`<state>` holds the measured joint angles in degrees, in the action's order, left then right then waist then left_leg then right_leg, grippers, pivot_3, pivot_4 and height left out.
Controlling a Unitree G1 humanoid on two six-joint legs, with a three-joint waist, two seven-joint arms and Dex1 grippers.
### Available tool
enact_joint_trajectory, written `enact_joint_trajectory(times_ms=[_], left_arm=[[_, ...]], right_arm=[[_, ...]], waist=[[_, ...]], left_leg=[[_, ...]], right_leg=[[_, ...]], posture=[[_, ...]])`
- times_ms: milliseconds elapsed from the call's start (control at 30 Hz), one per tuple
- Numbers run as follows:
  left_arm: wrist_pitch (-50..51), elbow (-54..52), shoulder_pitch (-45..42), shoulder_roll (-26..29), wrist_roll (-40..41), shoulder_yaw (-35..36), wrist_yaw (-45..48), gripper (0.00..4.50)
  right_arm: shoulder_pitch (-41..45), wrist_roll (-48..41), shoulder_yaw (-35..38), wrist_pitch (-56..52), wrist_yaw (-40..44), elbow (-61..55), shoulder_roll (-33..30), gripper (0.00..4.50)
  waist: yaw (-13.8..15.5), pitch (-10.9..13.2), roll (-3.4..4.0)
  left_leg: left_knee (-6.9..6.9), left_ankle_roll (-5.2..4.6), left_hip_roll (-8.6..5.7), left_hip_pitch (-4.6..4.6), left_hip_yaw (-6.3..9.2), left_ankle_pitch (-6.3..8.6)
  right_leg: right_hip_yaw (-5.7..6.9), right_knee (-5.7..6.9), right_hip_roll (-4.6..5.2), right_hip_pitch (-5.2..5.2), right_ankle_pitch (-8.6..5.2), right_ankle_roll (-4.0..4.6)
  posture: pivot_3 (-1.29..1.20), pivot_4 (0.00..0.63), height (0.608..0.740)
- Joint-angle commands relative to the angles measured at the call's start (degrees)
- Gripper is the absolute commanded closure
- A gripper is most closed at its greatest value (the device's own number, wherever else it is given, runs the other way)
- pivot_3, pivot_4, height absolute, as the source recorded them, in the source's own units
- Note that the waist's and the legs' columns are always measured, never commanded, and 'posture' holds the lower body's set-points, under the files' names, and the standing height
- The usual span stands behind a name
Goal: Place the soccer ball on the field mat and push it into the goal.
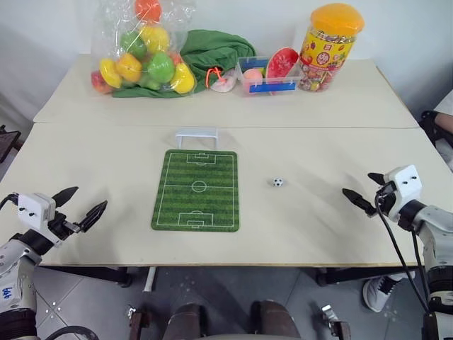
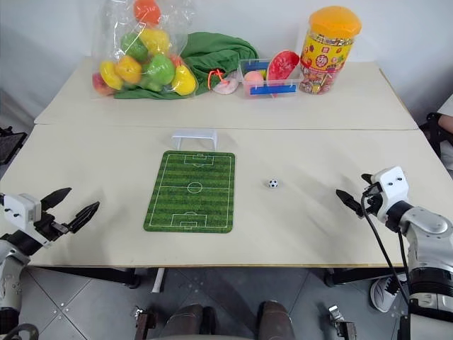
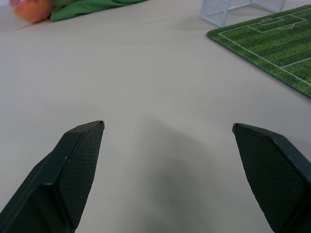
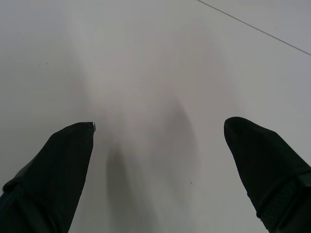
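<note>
Cream tabletop (image 1: 318,234): soccer ball (image 1: 277,182) sits right of field mat (image 1: 197,189), goal (image 1: 197,136) at its far end; both left gripper (image 1: 79,205) and right gripper (image 1: 367,190) spread wide, empty; ball likely light, hard, roll-prone, so pinch across its middle.

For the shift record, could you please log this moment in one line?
soccer ball: on table, right of field mat | goal: at mat's far end | left hand: open | right hand: open
</note>
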<state>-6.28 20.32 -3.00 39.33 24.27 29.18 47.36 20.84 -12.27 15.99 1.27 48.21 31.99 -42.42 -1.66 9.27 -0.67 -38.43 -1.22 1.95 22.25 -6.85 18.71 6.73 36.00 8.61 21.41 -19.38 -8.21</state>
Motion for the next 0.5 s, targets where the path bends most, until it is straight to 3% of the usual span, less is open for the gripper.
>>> enact_joint_trajectory(times_ms=[33,233,500], left_arm=[[2.2,-3.8,1.2,0.0,2.3,0.9,0.5,0.00],[4.9,-5.5,0.6,0.3,2.3,1.3,-1.9,0.00],[8.1,-9.8,-3.5,0.6,4.6,-1.1,1.2,0.00]], right_arm=[[0.4,-0.3,0.4,0.7,0.2,-0.2,-1.2,0.02],[0.3,-0.9,0.1,-3.0,0.6,-4.0,-1.6,0.02],[5.7,-6.2,-4.8,-20.0,5.3,-20.1,-0.4,0.02]], waist=[[0.0,0.0,0.00],[0.0,0.0,0.00],[0.0,0.0,0.04]], left_leg=[[0.00,0.00,0.00,0.00,0.00,0.00],[-0.02,0.00,0.00,0.01,0.01,0.00],[-0.05,0.00,0.03,0.01,0.02,0.00]], right_leg=[[0.00,0.01,0.00,0.00,0.00,0.00],[-0.01,0.01,0.00,0.00,0.00,0.00],[-0.01,0.03,-0.01,0.00,0.00,0.00]], posture=[[0.00,0.150,0.740],[0.00,0.150,0.740],[0.00,0.150,0.740]])
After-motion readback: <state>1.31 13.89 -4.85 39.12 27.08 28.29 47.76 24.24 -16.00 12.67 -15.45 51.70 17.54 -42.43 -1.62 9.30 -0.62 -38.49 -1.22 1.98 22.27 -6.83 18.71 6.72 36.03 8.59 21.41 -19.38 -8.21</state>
